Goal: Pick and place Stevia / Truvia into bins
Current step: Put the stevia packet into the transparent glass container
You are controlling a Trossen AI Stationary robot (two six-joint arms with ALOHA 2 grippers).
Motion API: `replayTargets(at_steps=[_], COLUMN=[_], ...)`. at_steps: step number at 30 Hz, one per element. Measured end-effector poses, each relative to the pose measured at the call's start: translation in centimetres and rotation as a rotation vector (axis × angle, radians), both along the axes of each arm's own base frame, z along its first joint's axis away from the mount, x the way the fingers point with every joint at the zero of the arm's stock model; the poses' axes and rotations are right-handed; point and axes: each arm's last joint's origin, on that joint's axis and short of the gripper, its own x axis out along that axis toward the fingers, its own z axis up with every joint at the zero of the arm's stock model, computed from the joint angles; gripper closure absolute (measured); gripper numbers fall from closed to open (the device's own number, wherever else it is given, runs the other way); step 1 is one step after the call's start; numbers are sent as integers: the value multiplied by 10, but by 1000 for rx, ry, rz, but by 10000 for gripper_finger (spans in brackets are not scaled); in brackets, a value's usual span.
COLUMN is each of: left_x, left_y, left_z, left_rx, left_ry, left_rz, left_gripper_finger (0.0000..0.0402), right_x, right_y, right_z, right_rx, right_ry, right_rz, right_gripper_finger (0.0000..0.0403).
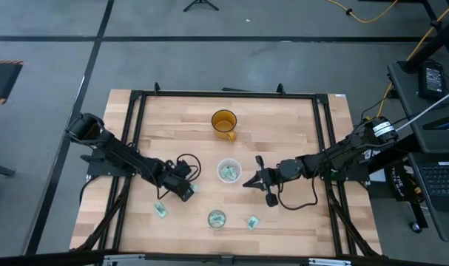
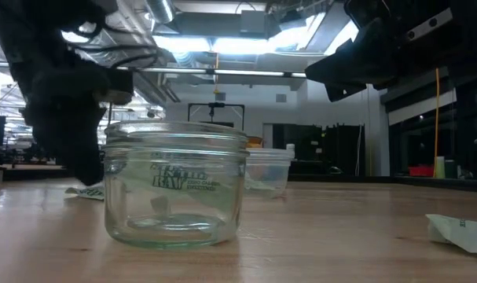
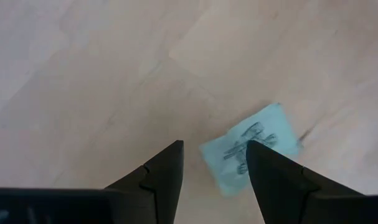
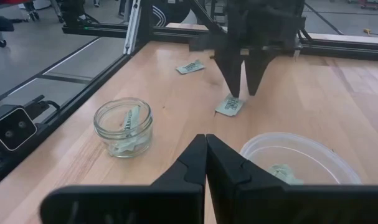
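Note:
A green-and-white Stevia sachet (image 3: 251, 149) lies flat on the wooden table. My left gripper (image 3: 215, 149) hangs open just above it and points steeply down, one finger over the sachet's edge. From the right wrist view, that gripper (image 4: 243, 93) stands a little above the sachet (image 4: 229, 104). Two more sachets lie loose (image 1: 160, 210) (image 1: 251, 221). The bins are a wide whitish tub (image 1: 228, 171) and a small glass jar (image 1: 217, 219), and both hold sachets. My right gripper (image 1: 248, 180) hovers shut beside the tub.
An orange translucent cup (image 1: 224, 123) stands at the far middle of the table. A black frame (image 1: 135, 133) runs around the table top. Bare wood lies between the jar (image 4: 123, 127) and the left gripper.

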Motion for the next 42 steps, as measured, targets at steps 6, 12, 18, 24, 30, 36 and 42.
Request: replayTargets(at_steps=[6,12,18,24,30,36,42], left_x=[3,4,1,0,0,-4,-8], left_y=[-2,-2,-5,-11,-11,-10,-5], left_z=[-17,-18,-16,-16,-12,1,20], left_rx=[34,25,8,34,27,15,98], left_ry=[70,61,72,86,64,30,-53], left_rz=[0,-4,-50,-186,-211,-243,-250], left_gripper_finger=[233,241,304,386,397,398,398], right_x=[0,0,0,-1,-1,-1,-1], right_y=[0,0,0,-1,-1,-1,-1], right_z=[0,-1,-2,-3,-3,-3,-3], right_rx=[-1,-3,-10,-17,-16,5,6], right_ry=[2,8,15,26,26,31,31], right_rz=[0,-1,-8,-19,-19,-25,-26], right_gripper_finger=[391,391,391,391,391,391,391])
